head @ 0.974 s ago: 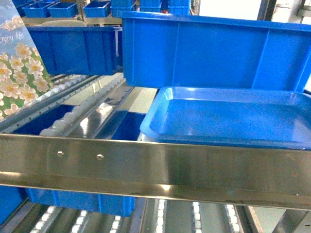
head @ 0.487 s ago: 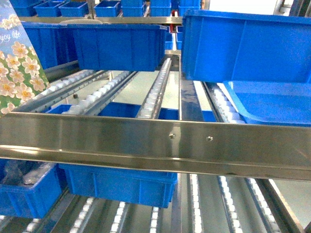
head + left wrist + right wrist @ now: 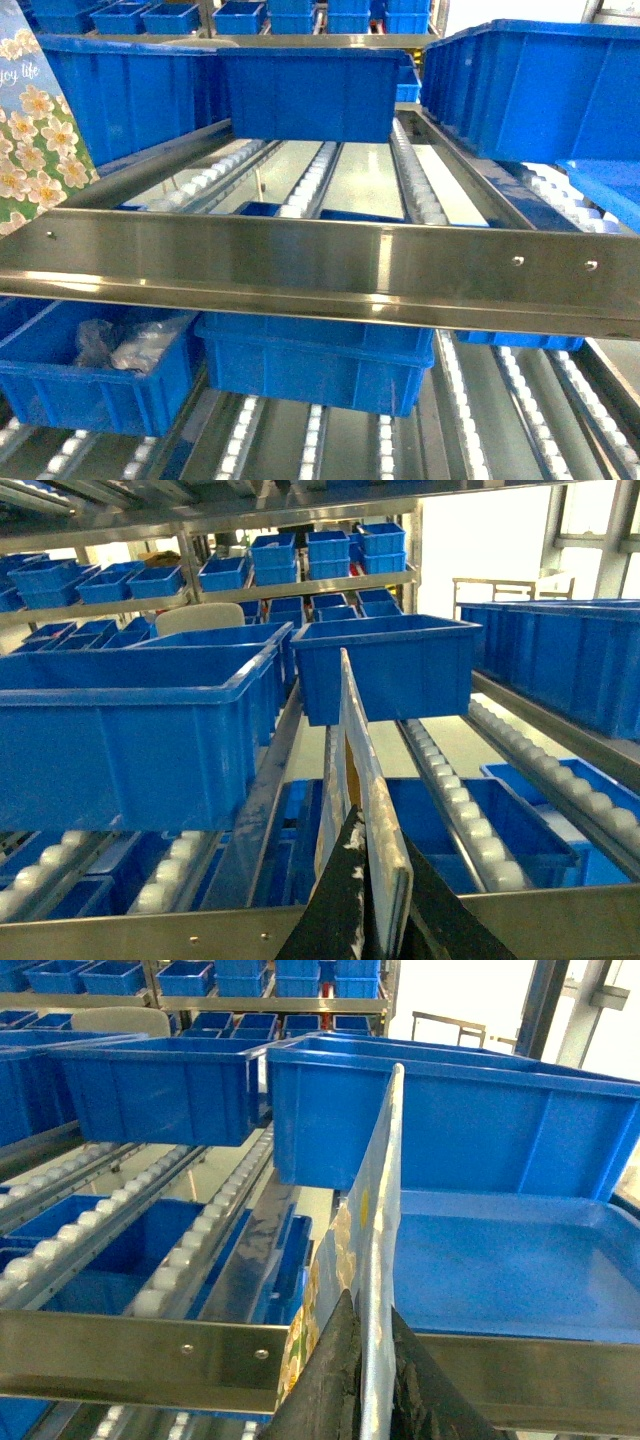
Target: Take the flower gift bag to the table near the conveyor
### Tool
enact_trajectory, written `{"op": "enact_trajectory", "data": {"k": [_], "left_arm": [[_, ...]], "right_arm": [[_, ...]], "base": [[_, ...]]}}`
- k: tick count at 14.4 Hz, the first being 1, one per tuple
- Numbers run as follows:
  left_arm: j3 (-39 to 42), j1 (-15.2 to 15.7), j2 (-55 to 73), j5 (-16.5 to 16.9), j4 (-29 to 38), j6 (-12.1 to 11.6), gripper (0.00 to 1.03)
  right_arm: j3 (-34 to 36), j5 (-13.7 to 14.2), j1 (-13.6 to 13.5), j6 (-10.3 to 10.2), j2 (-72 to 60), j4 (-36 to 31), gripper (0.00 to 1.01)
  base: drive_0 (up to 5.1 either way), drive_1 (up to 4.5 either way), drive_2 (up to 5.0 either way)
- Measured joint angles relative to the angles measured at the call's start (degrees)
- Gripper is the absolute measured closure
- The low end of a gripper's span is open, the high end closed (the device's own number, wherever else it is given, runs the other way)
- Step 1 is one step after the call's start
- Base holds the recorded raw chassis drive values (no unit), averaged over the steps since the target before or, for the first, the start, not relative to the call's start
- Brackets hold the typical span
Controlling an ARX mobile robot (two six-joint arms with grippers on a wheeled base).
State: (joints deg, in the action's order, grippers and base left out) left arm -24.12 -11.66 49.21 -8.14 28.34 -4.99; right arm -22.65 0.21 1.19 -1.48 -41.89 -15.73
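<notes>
Flower gift bag (image 3: 35,130) cropped at frame edge, both end effectors (image 3: 375,905) (image 3: 365,1360) mostly out of shot.

In the head view a conveyor (image 3: 320,270) crossbar runs from nine to three o'clock, with roller rails sloping away behind it toward twelve o'clock. Bins (image 3: 305,95) sit on those rails at eleven through two o'clock, more bins (image 3: 95,365) rest on a lower level below the bar at seven and six o'clock, and the flower gift bag (image 3: 35,140) stands at the nine o'clock edge. In each wrist view the bag's edge rises from six o'clock, clamped in that gripper (image 3: 385,920), with a tray (image 3: 510,1260) at three o'clock of the right one.
</notes>
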Motion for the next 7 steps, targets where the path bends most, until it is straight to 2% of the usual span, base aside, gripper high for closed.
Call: {"op": "enact_trajectory", "data": {"k": [7], "left_arm": [[0.00,-0.02,0.07,0.00,0.02,0.00,1.01]], "right_arm": [[0.04,0.00,0.00,0.00,-0.04,0.07,0.98]], "base": [[-4.9,2.48,2.5]]}}
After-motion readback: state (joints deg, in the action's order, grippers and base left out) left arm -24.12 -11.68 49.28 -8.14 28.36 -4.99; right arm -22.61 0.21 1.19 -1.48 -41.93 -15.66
